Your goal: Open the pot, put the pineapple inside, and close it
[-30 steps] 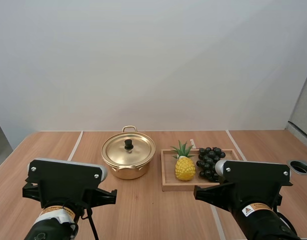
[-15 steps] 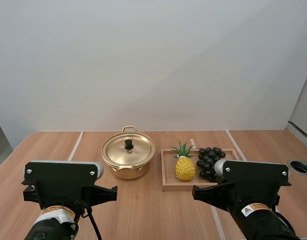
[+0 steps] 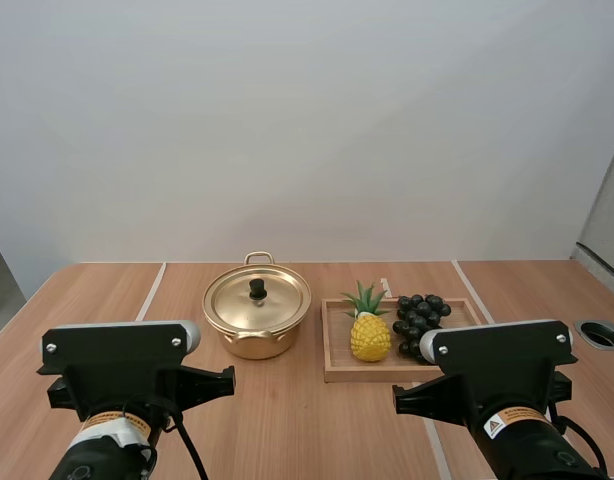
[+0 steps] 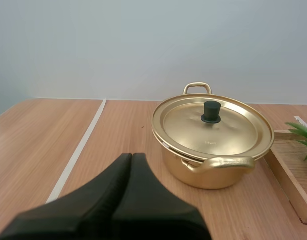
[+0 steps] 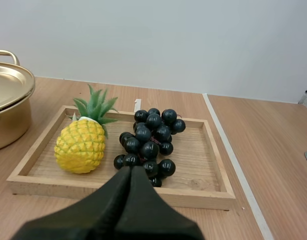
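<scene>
A gold pot with its lid on and a black knob stands mid-table. Right of it a wooden tray holds a yellow pineapple with green leaves and a bunch of dark grapes. My left gripper is shut, one dark wedge short of the pot and to its left. My right gripper is shut too, its tip over the tray's near rim, in front of the grapes and right of the pineapple.
Both arm housings stand at the table's near edge. White seam lines run across the wooden table. A round grommet hole sits at the far right. Bare table lies left of the pot.
Both arms' housings have shifted slightly in the high view, both to the left. Pot, tray and fruit have not moved.
</scene>
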You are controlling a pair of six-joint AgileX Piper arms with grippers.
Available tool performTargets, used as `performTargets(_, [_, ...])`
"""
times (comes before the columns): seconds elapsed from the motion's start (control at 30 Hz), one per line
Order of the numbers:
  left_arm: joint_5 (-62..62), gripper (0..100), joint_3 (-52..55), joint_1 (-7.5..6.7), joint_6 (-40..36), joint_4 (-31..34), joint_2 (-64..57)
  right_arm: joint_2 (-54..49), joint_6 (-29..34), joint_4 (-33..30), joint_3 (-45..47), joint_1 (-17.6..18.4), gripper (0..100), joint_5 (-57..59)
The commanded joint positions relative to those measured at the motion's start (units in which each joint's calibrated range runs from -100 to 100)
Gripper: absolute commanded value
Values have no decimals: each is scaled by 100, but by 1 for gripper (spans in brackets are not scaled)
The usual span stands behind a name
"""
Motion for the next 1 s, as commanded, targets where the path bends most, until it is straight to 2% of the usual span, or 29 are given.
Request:
performTargets(0.0, [-128,0,0,10,-63,-73,-25,-29,-21,-71,0,11,0,-61])
performTargets(0.97, [-40,0,0,10,-217,-110,-25,-29,-21,-111,0,11,0,-72])
